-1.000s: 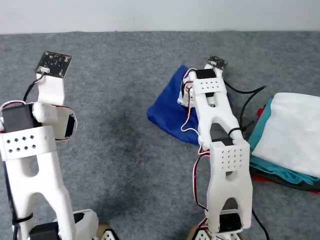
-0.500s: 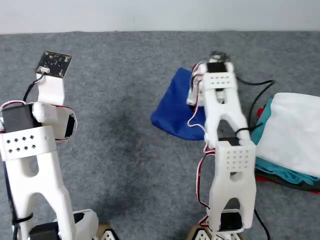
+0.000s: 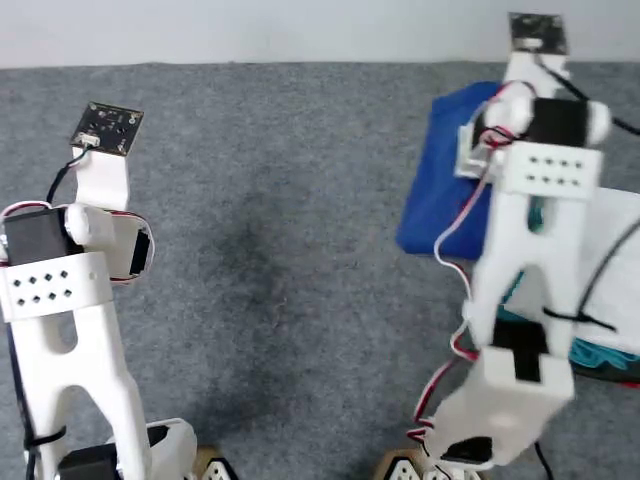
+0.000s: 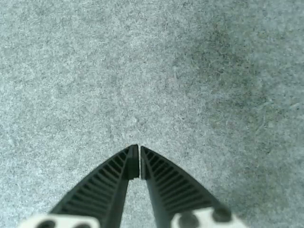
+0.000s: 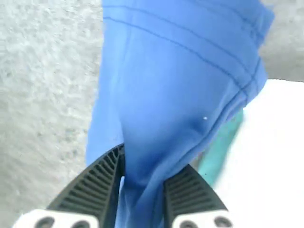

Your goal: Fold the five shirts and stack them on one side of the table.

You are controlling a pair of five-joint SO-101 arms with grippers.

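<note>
room: a pale wall [image 3: 250, 30] runs along the far edge of the table in the high view.
surface: grey, felt-like table covering [image 3: 260, 250], nubbly up close in the left wrist view.
left arm: the left arm [image 3: 60, 330] stands at the near left of the table, well apart from the clothing.
left gripper: the left gripper [image 4: 139, 152] hangs over bare grey covering; its ribbed black fingers [image 4: 114, 175] are pressed together at the tips with nothing between them.
right arm: the right arm [image 3: 530, 300] stretches out over the right side of the table, blurred in the high view.
right gripper: the right gripper [image 5: 151, 161] has its two fingers clamped on a bunched fold of the blue shirt [image 5: 180, 71].
blue shirt: from above, the blue shirt [image 3: 440, 180] hangs as a broad panel at the far right, partly behind the arm, next to the pile.
wrist detail: the right wrist view shows stitched seams across the blue cloth and its edge held up beside the stack, which the high view hides behind the arm.
stack: on the right side of the table, a white shirt [image 5: 270, 152] lies on top, with a teal shirt [image 5: 223, 142] peeking out beneath it.
stack from above: the white top layer [image 3: 618, 250] shows past the arm, with teal folds [image 3: 600, 352] under its near edge.
</note>
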